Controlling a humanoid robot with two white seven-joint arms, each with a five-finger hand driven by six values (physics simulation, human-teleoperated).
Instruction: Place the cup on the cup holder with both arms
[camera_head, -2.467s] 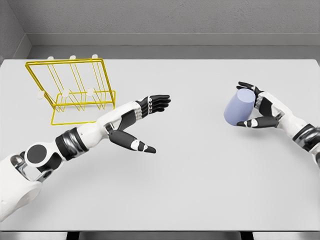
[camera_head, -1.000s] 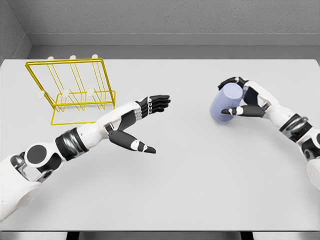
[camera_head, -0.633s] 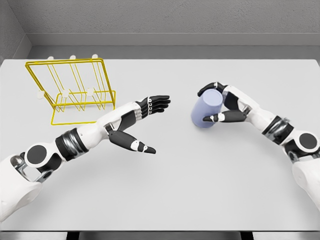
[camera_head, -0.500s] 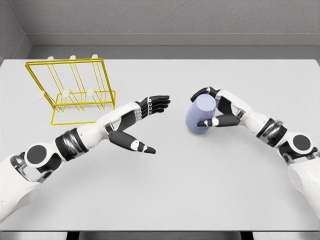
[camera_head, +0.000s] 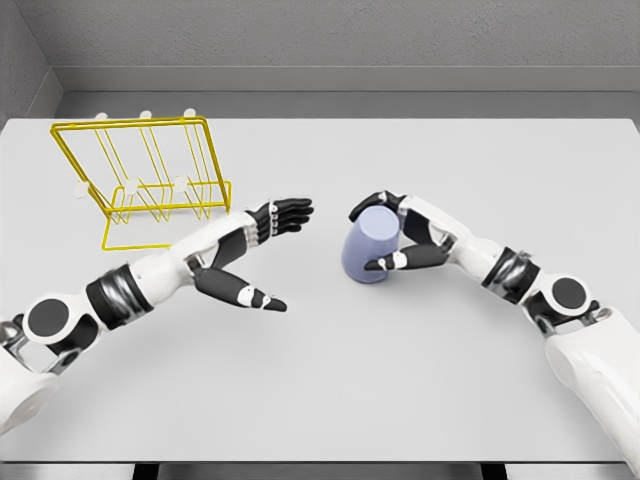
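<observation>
A pale blue cup (camera_head: 368, 248) is near the table's middle, tilted, with my right hand (camera_head: 392, 232) shut on it, fingers over the top and thumb below. My left hand (camera_head: 258, 250) hangs open to the cup's left, fingers stretched toward it and thumb pointing down-right, a short gap apart from it. The yellow wire cup holder (camera_head: 150, 180) with white-tipped pegs stands at the back left of the table, behind my left forearm.
The grey table (camera_head: 330, 380) runs wide in front and to the right. A grey wall closes off the far edge behind the holder.
My right hand has carried the cup leftward from the table's right side to near the middle. My left hand has pulled back a little to the left and lower.
</observation>
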